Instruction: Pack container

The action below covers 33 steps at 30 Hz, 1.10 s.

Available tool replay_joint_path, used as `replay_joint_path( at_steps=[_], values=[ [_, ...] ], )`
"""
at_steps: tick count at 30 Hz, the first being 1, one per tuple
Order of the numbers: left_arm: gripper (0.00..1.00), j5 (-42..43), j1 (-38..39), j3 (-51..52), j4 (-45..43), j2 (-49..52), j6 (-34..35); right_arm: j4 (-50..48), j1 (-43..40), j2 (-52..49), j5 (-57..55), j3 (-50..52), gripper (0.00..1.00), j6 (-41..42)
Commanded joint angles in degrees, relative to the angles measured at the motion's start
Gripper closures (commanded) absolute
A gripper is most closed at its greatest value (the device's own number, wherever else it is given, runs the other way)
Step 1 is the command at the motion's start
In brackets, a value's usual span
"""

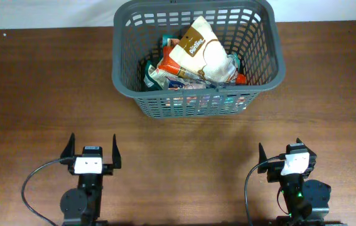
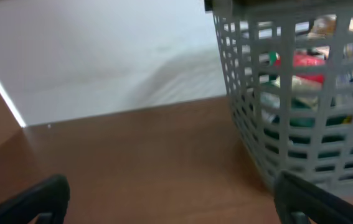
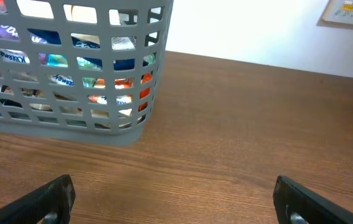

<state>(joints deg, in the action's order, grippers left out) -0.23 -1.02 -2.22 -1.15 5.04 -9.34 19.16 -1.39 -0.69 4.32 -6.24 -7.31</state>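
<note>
1. Gaping wide and empty, the left tool (image 1: 93, 139) and right tool (image 1: 280, 149) sit apart above the tabletop (image 1: 39, 94).
2. The container (image 1: 193, 103) stands well ahead of both tools, between them, holding snack packets (image 1: 193, 53).

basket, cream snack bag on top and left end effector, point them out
grey basket (image 1: 117, 56), overhead view, on its left rim
cream snack bag (image 1: 203, 50), overhead view, middle of the packet
left end effector (image 1: 93, 143), overhead view, midway between its open fingertips
</note>
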Motion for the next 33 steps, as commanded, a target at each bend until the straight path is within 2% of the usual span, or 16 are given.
replay_joint_path(
  at_steps=[1,5,33],
  values=[
    [0.01,0.2,0.2,1.4,2.8,-4.3,0.3,-0.1,0.4,0.5,-0.5,0.4,0.01,0.3],
    [0.01,0.2,0.2,1.7,6.1,-4.7,0.3,-0.1,0.4,0.5,-0.5,0.4,0.01,0.2],
    [0.01,0.2,0.2,1.7,5.9,-4.7,0.3,-0.1,0.4,0.5,-0.5,0.4,0.01,0.2]
  ],
)
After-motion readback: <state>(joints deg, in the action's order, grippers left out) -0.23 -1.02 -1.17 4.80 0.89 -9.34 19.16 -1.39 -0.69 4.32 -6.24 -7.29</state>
